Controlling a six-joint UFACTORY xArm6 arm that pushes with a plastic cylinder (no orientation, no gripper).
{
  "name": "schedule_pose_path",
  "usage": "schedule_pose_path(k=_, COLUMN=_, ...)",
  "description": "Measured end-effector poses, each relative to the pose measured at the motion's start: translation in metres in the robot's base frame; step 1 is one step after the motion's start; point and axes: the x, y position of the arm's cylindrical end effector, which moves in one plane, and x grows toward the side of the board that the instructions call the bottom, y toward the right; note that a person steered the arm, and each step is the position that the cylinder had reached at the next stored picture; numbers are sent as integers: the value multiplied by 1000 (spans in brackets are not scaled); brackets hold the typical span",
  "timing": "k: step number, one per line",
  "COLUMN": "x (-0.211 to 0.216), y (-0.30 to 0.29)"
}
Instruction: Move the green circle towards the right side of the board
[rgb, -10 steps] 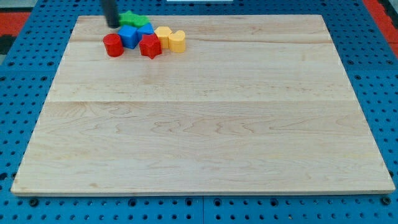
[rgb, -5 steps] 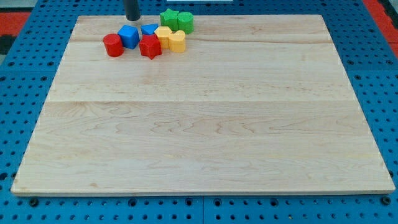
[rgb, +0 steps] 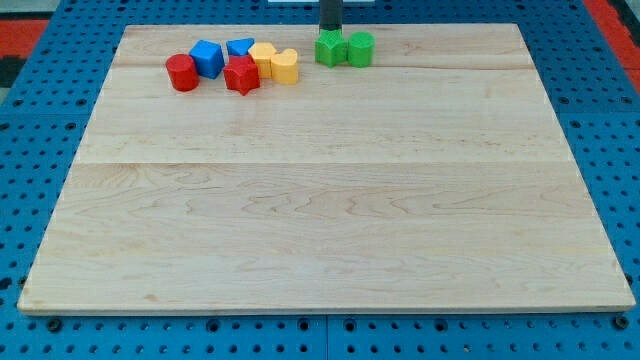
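While the push is under way: the green circle sits near the view's top edge of the board, a little right of centre, touching a green star-like block on its left.
Tip: my tip stands at the top edge of the green star-like block, apparently touching it; it is a bare rod that holds nothing, having no jaws to open or close.
Step in hand: I judge the rightward shove is only partly done, since most of the right half lies ahead of the circle.
Next move: the tip likely needs to get to the left of the green pair and press toward the view's right; otherwise the star may twist and let the circle slip off line.
Other blocks: red cylinder, blue cube, blue triangle-like block, red star-like block and two yellow blocks cluster at the upper left, apart from the greens.
Materials: pale planked wood with visible grain; blocks look matte and painted; a blue pegboard surrounds the board.
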Motion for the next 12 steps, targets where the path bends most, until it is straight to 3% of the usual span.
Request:
schedule_pose_path(k=1, x=0, y=10)
schedule_pose_path(k=3, x=49, y=19)
schedule_pose_path(k=6, x=90, y=50)
schedule_pose_path(k=10, x=89, y=49)
schedule_pose_path(k=12, x=70, y=111)
